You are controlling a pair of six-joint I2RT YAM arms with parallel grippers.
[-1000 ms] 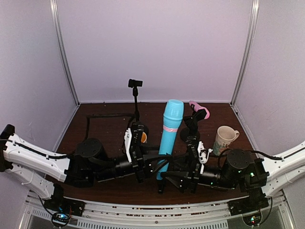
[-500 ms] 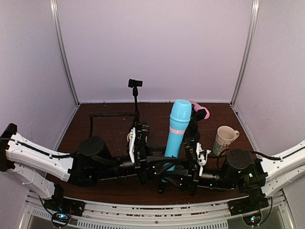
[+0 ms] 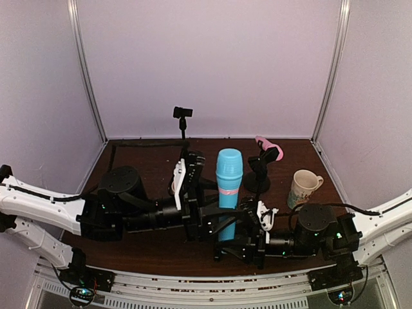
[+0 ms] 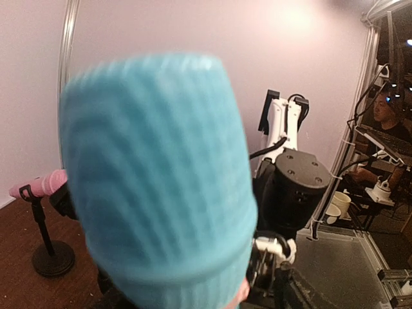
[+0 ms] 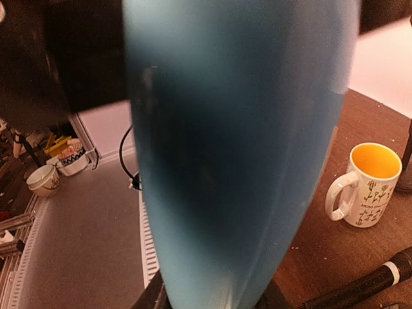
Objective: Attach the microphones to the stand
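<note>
Above the right jaws pinching its base, light blue microphone towers top-heavy, could tip; left jaws' state unclear.

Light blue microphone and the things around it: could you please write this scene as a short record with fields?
light blue microphone: upright, head up, pink band around its body
right gripper: shut on its lower body
left gripper: beside its upper part; jaws unclear
pink microphone: clipped in a stand
second stand: behind the left gripper, clip empty
black microphone: lying on the table
mug: upright, empty, not touched
</note>
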